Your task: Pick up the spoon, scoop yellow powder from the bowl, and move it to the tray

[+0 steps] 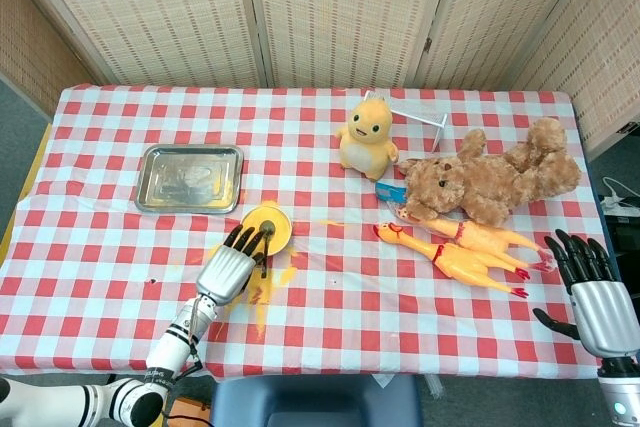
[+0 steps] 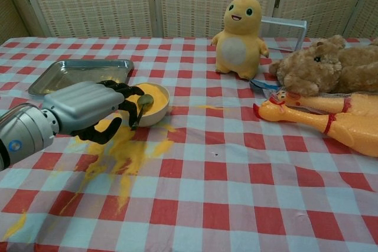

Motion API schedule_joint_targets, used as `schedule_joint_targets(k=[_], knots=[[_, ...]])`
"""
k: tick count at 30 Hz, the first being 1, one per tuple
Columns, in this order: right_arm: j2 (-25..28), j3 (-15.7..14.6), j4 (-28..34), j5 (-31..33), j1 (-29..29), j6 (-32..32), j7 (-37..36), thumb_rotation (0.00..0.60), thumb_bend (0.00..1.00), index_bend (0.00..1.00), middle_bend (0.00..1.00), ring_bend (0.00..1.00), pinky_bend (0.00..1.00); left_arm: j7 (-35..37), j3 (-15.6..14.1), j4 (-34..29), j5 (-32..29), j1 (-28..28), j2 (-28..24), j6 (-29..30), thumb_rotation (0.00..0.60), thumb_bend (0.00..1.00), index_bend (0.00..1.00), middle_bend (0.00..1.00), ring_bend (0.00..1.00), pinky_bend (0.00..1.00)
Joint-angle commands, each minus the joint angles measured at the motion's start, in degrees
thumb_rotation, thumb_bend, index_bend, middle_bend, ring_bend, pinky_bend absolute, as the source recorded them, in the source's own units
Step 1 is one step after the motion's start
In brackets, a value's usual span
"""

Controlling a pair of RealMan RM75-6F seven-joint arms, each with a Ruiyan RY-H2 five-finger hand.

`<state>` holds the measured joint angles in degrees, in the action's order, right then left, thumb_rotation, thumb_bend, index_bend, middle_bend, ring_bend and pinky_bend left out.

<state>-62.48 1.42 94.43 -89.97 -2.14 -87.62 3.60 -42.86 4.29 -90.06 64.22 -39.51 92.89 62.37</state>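
Note:
My left hand point(image 2: 88, 109) point(image 1: 232, 265) touches the handle of a metal spoon point(image 2: 140, 108) point(image 1: 265, 241), whose bowl sits in the yellow powder of the white bowl point(image 2: 155, 97) point(image 1: 272, 224). The spoon now points almost straight away from me into the bowl. Behind and to the left lies the steel tray point(image 2: 71, 72) point(image 1: 190, 177), dusted with some yellow powder. My right hand point(image 1: 592, 287) hangs open at the table's right edge, holding nothing, seen only in the head view.
Spilled yellow powder point(image 2: 118, 151) point(image 1: 255, 292) covers the cloth in front of the bowl. A yellow plush figure point(image 2: 240, 28), a brown teddy bear point(image 2: 331, 63) and rubber chickens point(image 2: 331, 123) lie to the right. A small metal stand point(image 2: 286, 26) is behind the plush.

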Motion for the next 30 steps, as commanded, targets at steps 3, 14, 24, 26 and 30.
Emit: schedule_joint_targets(k=[3,14,24,26,30], knots=[[0.0,0.2,0.0,0.2,-0.1,0.1,-0.2,0.600,0.02,0.00,0.00,0.00,0.00,0.3,0.1,-0.3,0.4,-0.2,0.0,0.0,0.600,0.70,0.36,0.00,0.00,0.06],[0.1,-0.1,0.2,-0.3,0.1,0.1,-0.1,0.600,0.02,0.00,0.00,0.00,0.00,2.6,-0.9,-0.6,6.4,2.8,-0.8,7.2,0.600,0.50,0.35,0.00,0.00,0.08],[-0.2,-0.4,0.5,-0.9,0.1,0.2,0.5,0.600,0.02,0.00,0.00,0.00,0.00,17.7,-6.6,7.5,20.0,10.4,1.7,18.7,0.600,0.43,0.41,0.00,0.00,0.08],[-0.2,-0.6,0.5,-1.2,0.0,0.3,0.6,0.600,0.02,0.00,0.00,0.00,0.00,21.9,-7.2,11.7,22.0,11.3,4.2,19.8,0.600,0.41,0.40,0.00,0.00,0.06],[-0.2,-0.7,0.6,-1.5,-0.1,0.5,0.6,0.600,0.02,0.00,0.00,0.00,0.00,28.9,-7.4,21.1,25.8,12.2,10.1,22.1,0.600,0.39,0.38,0.00,0.00,0.04]])
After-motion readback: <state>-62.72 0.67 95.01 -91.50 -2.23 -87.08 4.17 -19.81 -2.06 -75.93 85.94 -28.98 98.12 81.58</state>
